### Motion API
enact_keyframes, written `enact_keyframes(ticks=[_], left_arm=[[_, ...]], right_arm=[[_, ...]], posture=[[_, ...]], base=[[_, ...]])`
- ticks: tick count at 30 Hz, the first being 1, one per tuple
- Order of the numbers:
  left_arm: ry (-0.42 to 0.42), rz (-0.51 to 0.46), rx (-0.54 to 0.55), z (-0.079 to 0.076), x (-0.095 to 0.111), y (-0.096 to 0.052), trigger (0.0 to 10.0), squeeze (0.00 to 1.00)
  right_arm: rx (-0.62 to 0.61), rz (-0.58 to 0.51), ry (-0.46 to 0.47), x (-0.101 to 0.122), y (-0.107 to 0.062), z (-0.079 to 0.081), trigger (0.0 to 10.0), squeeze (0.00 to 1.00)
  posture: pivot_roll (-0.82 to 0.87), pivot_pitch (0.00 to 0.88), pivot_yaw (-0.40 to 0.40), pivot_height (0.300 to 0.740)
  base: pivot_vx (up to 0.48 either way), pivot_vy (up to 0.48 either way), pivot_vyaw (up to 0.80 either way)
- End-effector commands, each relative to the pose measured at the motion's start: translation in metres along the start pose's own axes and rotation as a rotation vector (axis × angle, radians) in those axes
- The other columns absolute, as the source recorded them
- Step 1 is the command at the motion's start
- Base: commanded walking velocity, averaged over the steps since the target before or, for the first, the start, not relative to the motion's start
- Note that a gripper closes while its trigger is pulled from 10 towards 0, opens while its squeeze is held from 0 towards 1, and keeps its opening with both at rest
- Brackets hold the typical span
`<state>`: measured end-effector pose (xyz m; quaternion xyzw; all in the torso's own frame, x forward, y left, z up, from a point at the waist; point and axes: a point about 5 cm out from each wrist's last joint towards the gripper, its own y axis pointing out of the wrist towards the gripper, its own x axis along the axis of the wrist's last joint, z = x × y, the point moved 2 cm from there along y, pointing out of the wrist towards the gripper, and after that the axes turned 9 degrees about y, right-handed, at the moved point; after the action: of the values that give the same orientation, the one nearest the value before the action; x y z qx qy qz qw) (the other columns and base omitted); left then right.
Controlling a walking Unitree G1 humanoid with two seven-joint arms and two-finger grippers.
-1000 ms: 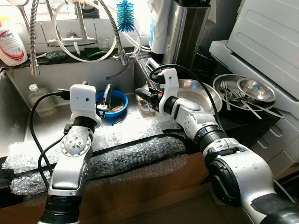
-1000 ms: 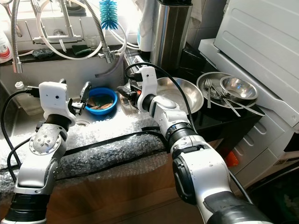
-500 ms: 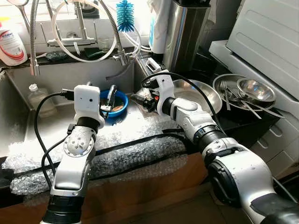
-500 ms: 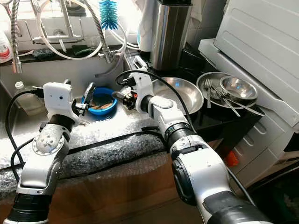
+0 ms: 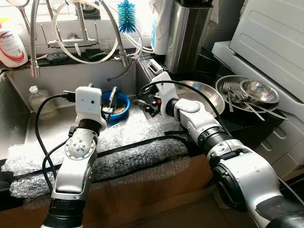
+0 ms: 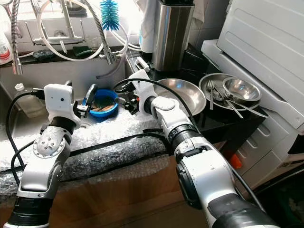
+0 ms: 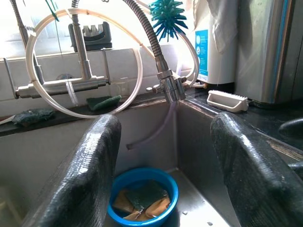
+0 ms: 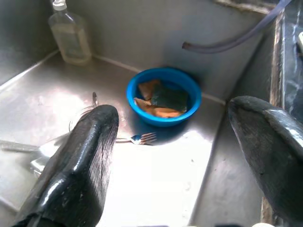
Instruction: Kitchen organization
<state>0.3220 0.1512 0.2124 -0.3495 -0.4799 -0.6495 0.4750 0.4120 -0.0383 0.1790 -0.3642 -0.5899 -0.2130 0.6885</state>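
The right gripper (image 8: 170, 156) has its 2 black fingers (image 8: 83, 156) spread wide apart with nothing between them, hanging over the right side of the steel sink (image 5: 19, 109). Below and ahead of it sits a blue bowl (image 8: 163, 96) holding sponges (image 8: 163, 99), with a fork (image 8: 139, 138) lying on the sink floor just beside the bowl. A clear bottle (image 8: 71, 33) stands in the far corner. The left gripper (image 7: 165, 161) is also spread apart and empty, held above the same bowl and facing the tap (image 7: 168, 87) and a teal brush (image 7: 168, 16). To the right, on the counter, a large steel bowl (image 5: 206, 95) lies near a plate of cutlery (image 5: 237, 92). Bubble wrap (image 5: 133, 156) covers the sink's front edge.
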Motion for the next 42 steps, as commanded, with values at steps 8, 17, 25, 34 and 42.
enact_keyframes(ticks=[8, 17, 25, 34, 42], left_arm=[[0.006, -0.013, -0.008, -0.001, 0.005, 0.003, 10.0, 0.00], [0.004, -0.011, -0.011, -0.002, 0.004, 0.002, 10.0, 0.00], [0.003, -0.011, -0.022, -0.004, 0.003, 0.001, 10.0, 0.00], [0.005, -0.014, -0.027, -0.004, 0.003, -0.001, 10.0, 0.00], [0.009, -0.015, -0.029, -0.003, 0.003, -0.001, 10.0, 0.00]], right_arm=[[-0.148, -0.240, -0.076, 0.050, -0.012, -0.017, 10.0, 0.00], [-0.305, -0.523, 0.110, 0.065, -0.053, -0.024, 10.0, 0.00], [-0.484, -0.523, 0.228, 0.031, -0.086, -0.021, 10.0, 0.00], [-0.718, -0.376, 0.405, -0.021, -0.127, -0.041, 10.0, 1.00], [-0.742, -0.337, 0.463, -0.031, -0.130, -0.038, 10.0, 1.00]], posture=[[-0.04, 0.000, -0.084, 0.740], [-0.07, 0.000, -0.073, 0.740], [-0.08, 0.000, -0.069, 0.740], [-0.07, 0.000, -0.078, 0.740], [-0.06, 0.000, -0.078, 0.740]], base=[[0.000, 0.000, 0.00], [0.000, 0.000, 0.00], [0.000, 0.000, 0.00], [0.000, 0.000, 0.00], [0.000, 0.000, 0.00]])
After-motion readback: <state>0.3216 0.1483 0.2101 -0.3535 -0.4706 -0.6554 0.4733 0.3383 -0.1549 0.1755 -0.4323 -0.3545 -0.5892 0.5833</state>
